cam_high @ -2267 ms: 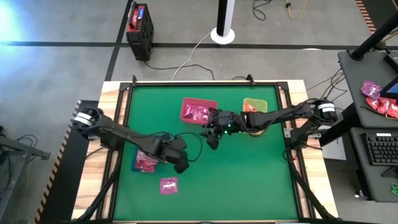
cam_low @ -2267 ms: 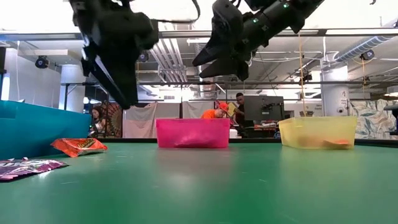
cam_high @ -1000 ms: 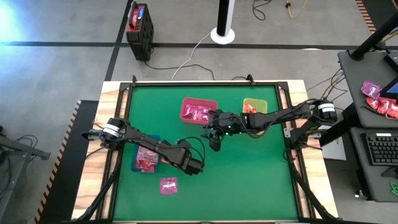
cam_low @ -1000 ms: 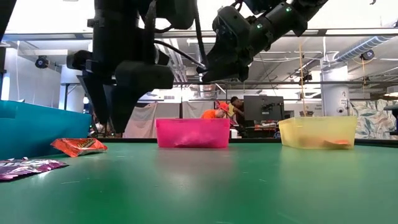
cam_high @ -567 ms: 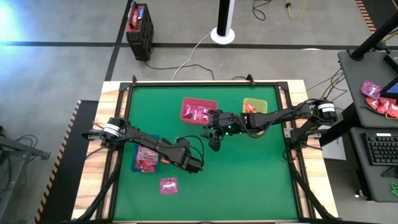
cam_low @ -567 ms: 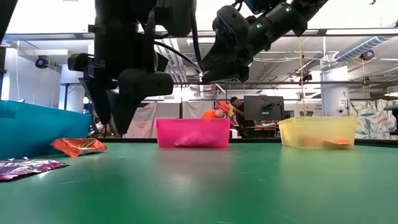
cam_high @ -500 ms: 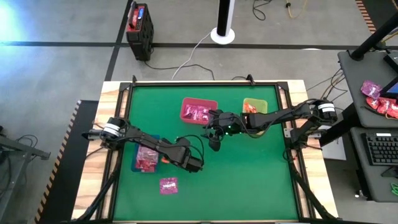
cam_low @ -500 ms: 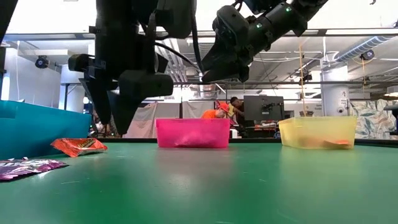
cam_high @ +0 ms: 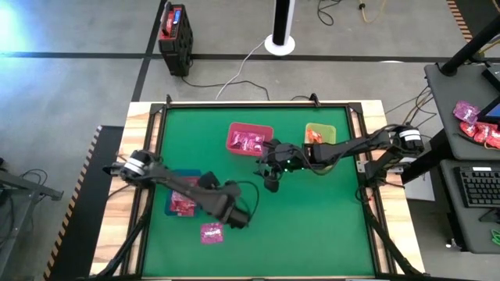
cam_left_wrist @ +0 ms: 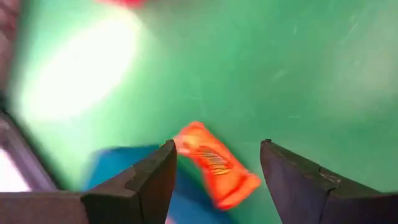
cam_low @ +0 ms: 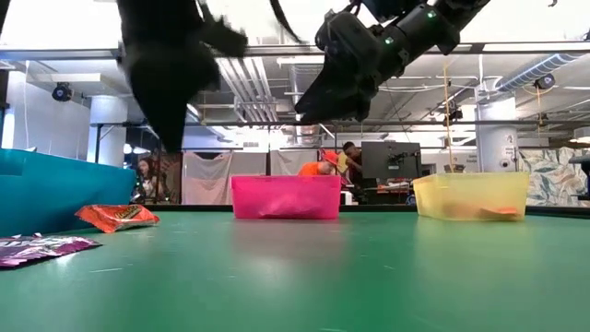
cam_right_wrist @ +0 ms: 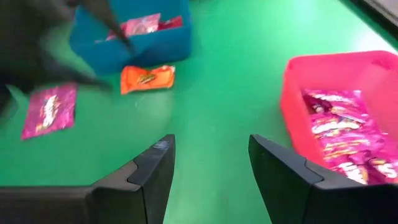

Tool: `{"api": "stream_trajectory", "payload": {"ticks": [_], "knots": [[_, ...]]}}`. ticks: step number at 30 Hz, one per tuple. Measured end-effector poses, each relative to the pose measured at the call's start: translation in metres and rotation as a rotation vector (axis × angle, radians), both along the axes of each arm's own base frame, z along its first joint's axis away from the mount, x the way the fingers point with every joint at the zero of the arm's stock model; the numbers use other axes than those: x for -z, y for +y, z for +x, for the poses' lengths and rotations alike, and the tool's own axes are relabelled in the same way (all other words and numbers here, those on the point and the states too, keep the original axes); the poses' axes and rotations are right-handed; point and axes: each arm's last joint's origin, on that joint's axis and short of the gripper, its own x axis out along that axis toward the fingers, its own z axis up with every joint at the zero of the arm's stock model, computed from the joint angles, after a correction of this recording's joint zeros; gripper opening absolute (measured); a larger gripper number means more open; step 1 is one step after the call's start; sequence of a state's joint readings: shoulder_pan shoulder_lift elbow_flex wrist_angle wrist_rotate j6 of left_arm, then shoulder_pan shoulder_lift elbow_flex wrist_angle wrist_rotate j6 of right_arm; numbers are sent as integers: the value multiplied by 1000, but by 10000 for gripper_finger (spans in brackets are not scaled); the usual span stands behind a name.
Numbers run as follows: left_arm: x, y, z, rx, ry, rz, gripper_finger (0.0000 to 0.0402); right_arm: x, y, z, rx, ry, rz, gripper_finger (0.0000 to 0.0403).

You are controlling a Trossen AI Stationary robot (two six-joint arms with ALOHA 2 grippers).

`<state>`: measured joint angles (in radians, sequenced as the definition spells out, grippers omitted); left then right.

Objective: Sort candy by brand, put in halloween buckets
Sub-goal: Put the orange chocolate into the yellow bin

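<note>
My left gripper (cam_high: 234, 219) hangs open above the green mat near the table's near-left part, touching nothing; in its wrist view an orange packet (cam_left_wrist: 215, 165) lies on the mat between the open fingers, beside the blue bin (cam_left_wrist: 118, 182). A magenta packet (cam_high: 212, 232) lies flat on the mat close by. The blue bin (cam_high: 181, 201) holds red packets. My right gripper (cam_high: 271, 182) hovers open near the table's middle, next to the pink bin (cam_high: 250, 139) filled with magenta packets (cam_right_wrist: 336, 127). The green bin (cam_high: 320, 133) stands to its right.
A raised frame edges the green mat (cam_high: 312, 226). The near-right half of the mat shows no objects. In the low view people and desks appear in the room beyond the bins. A black-and-red box (cam_high: 176, 30) sits on the floor past the far edge.
My left gripper has turned almost in place, moving fast enough to blur in the low view. It stays open. The packets and bins have not moved.
</note>
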<state>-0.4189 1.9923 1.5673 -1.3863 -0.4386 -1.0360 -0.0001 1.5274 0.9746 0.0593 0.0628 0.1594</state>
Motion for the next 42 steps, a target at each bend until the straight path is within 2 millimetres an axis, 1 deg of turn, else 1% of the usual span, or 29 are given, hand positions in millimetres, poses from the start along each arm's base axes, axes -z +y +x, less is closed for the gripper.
{"api": "stream_trajectory", "payload": {"ticks": [3,6,10,12,14,17,20,23,27,32,37,39,42], "knots": [[-30,-19,-15,96,-66,123,214,5,8,0,-41,0,-26,199],[-53,-38,-32,173,-188,181,214,17,21,9,-96,-37,-57,199],[-73,-56,-58,232,-287,223,214,37,39,31,-149,-131,-74,199],[-81,-63,-73,253,-325,243,214,41,44,46,-148,-172,-79,199],[-88,-70,-84,296,-384,261,214,48,46,61,-143,-166,-82,199],[-89,-78,-98,350,-428,283,214,59,48,85,-142,-160,-82,199],[-86,-81,-109,341,-439,273,214,66,51,106,-142,-171,-82,199],[-80,-81,-116,335,-442,271,214,74,52,122,-130,-170,-73,199],[-70,-80,-121,333,-414,281,214,83,55,140,-129,-175,-74,199],[-61,-78,-123,326,-398,300,214,96,56,154,-134,-135,-84,199],[-59,-77,-124,319,-397,305,214,109,57,164,-149,-115,-124,199],[-59,-76,-125,318,-399,304,214,114,57,168,-149,-109,-146,205],[-59,-76,-125,319,-398,305,214,120,56,171,-123,-102,-179,227]]}}
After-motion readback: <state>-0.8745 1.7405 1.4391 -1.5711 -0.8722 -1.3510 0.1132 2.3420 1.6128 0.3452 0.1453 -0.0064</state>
